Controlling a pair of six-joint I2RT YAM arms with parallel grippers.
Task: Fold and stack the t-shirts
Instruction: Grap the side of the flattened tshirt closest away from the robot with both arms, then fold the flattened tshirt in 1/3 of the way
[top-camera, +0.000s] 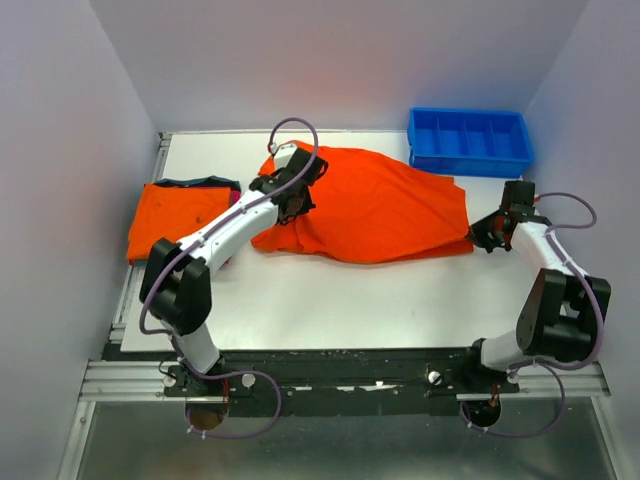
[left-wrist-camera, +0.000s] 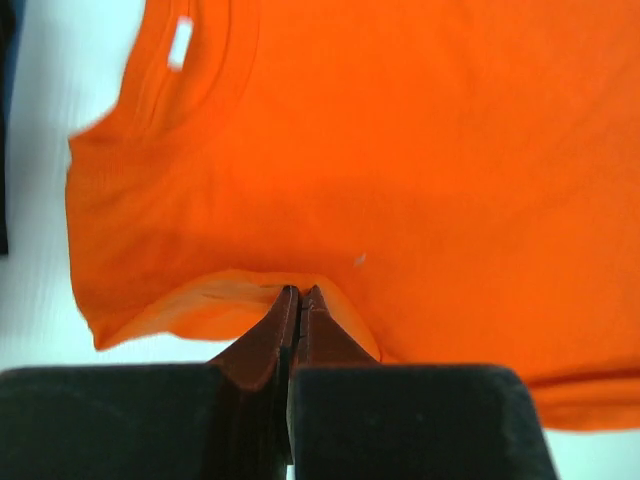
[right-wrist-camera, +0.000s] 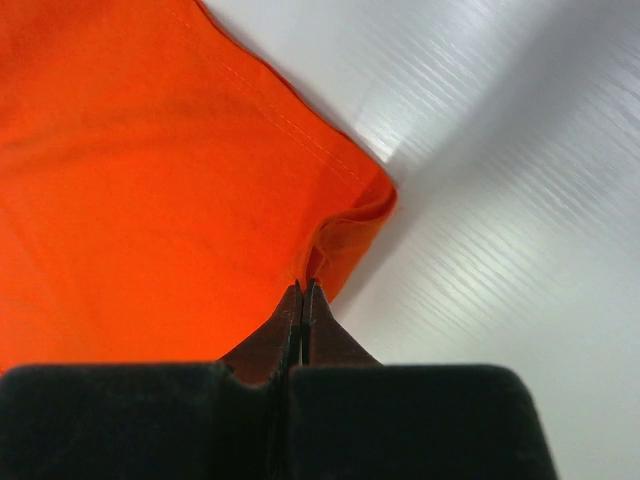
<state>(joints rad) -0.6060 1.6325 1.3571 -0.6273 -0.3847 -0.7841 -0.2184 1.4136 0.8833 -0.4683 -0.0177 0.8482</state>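
Though apart, left gripper (left-wrist-camera: 300, 291) tight on orange t-shirt (left-wrist-camera: 420, 150); right gripper (right-wrist-camera: 303, 286) too

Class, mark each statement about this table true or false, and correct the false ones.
1. The left gripper and the right gripper are both shut on the spread orange t-shirt. True.
2. A folded shirt lies in the blue bin. False: no shirt is in it.
3. A folded orange t-shirt lies at the left side of the table. True.
4. The right gripper pinches the collar. False: it pinches a corner of the shirt; the collar is near the left gripper.
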